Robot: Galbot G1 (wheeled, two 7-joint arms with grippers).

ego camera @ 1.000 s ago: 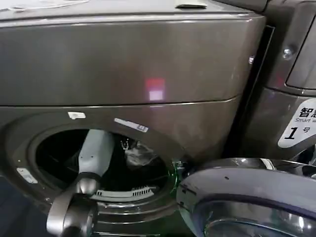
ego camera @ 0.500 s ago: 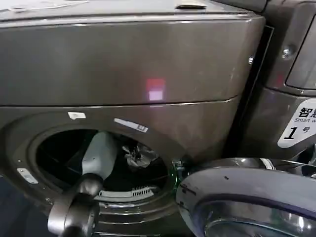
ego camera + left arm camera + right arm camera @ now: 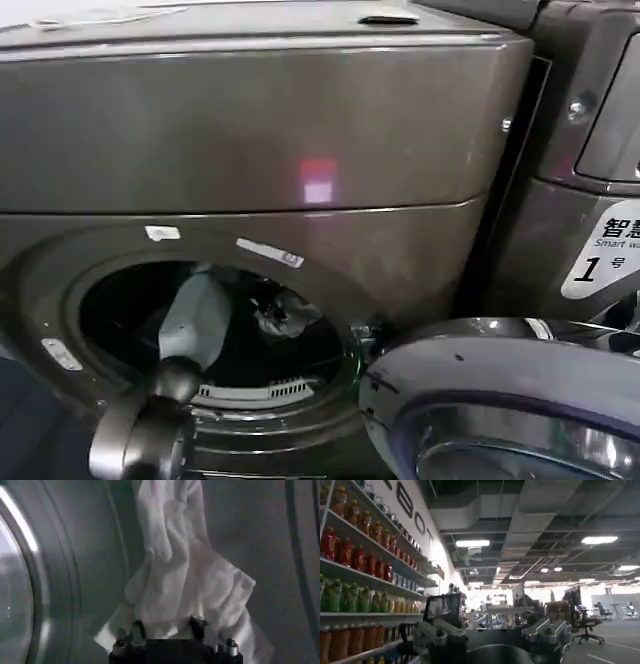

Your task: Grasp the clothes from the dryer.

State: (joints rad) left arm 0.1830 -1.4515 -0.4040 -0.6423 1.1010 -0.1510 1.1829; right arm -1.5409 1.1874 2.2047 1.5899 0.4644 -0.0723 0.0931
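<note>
I am reaching my left gripper (image 3: 167, 630) into the bronze-grey metal dryer (image 3: 250, 150), its fingers pinching the wrinkled pale grey-white clothes (image 3: 185, 575) near the drum's back wall. My right gripper (image 3: 492, 637) is idling out in the room, jaws spread wide.

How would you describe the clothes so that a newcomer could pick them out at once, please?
Find the dryer, the bronze-grey machine with the round porthole. The left arm reaches into its dark drum, and the clothes lie at the left gripper: a small, wrinkled grey-white bundle, the one pale soft thing against the metal.
</note>
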